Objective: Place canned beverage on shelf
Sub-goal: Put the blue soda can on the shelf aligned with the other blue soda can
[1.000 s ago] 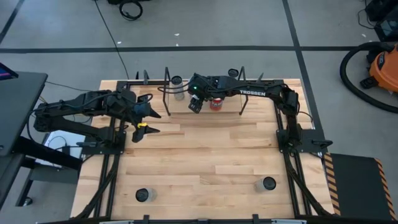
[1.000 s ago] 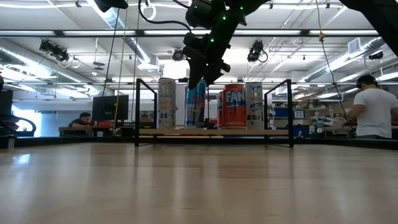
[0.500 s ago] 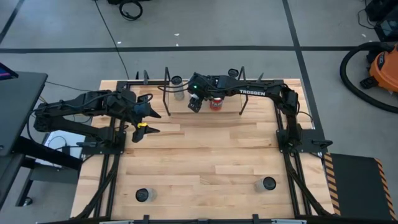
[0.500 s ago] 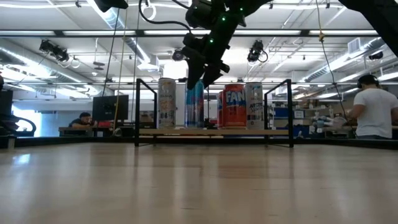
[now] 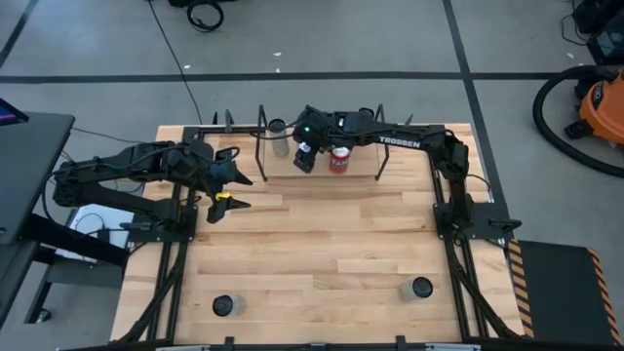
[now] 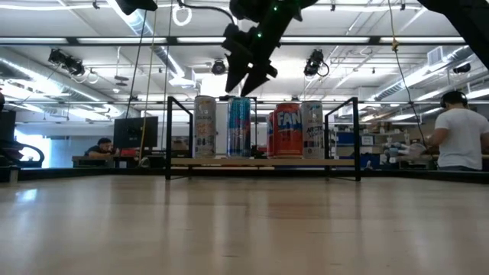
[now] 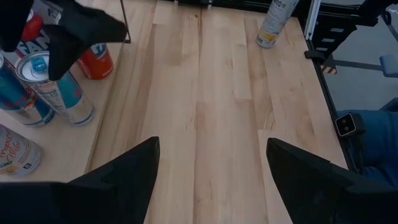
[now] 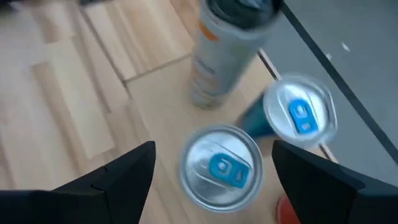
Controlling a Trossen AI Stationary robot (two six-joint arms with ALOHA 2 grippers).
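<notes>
Right gripper [image 6: 252, 67] jaws apart, holding nothing, just above the blue can [image 6: 239, 127]. Can stands upright on the shelf [image 6: 263, 161], beside the orange can [image 6: 288, 130]. Thin smooth wall, slippery, dents easily; grip mid-body. Left gripper [image 5: 226, 180] parked off the shelf's left end, jaws apart.

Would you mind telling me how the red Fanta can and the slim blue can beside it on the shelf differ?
The red Fanta can is wider and orange-red with white lettering; the slim blue-and-silver can is narrower and slightly taller. The right tool hovers open just above the slim can, not the red one. Both stand upright on the light-wood shelf.
</notes>
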